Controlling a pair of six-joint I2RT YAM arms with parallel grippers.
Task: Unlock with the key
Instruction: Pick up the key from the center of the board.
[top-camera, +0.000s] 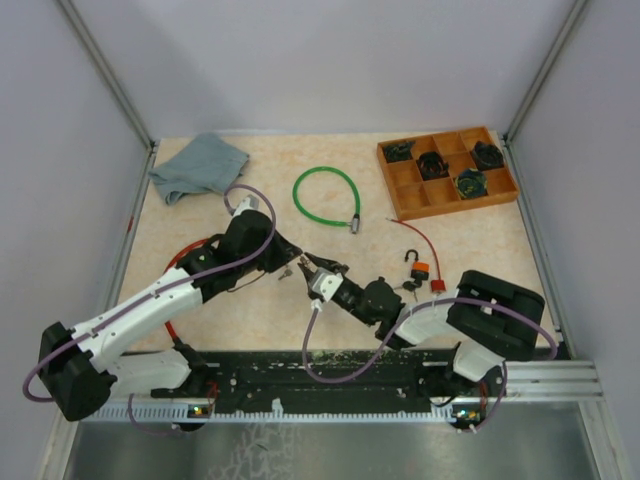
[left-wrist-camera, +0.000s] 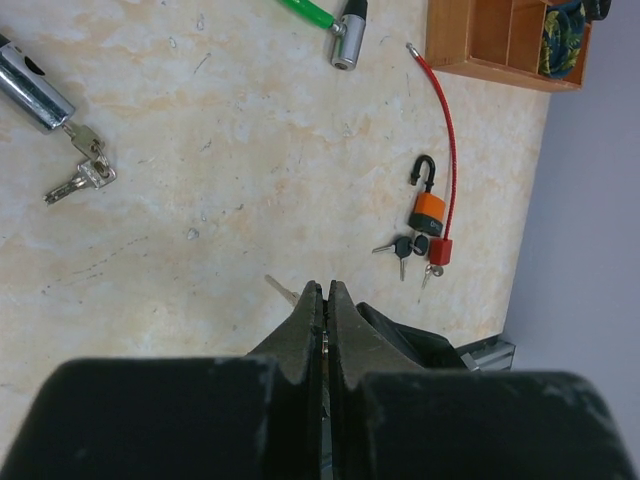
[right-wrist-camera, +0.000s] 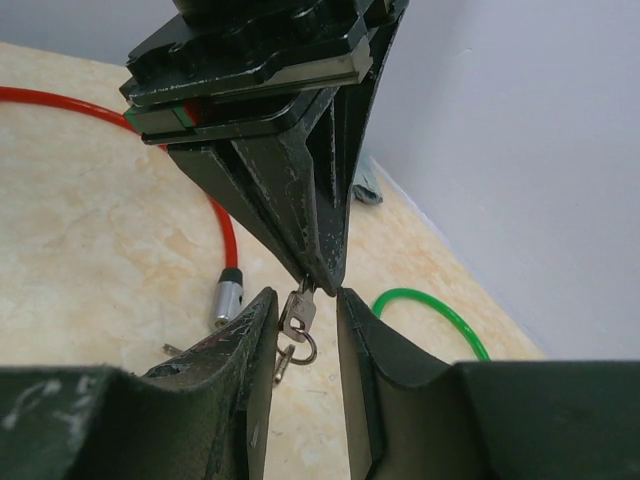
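The left gripper (left-wrist-camera: 326, 290) is pressed together, pinching the key (right-wrist-camera: 298, 315) above the surface (top-camera: 500, 240). The key hangs between the spread fingers of the right gripper (right-wrist-camera: 305, 296), touching neither. The orange padlock (top-camera: 421, 268) lies well apart to the right beside the red cable (top-camera: 420, 240), with bare surface between, and the wooden tray (top-camera: 393, 195) sits by the far right edge.

Top camera looks down from high behind the table's (top-camera: 480, 240) near edge; both wrist cameras sit low, close, sharing the green cable (left-wrist-camera: 310, 12).
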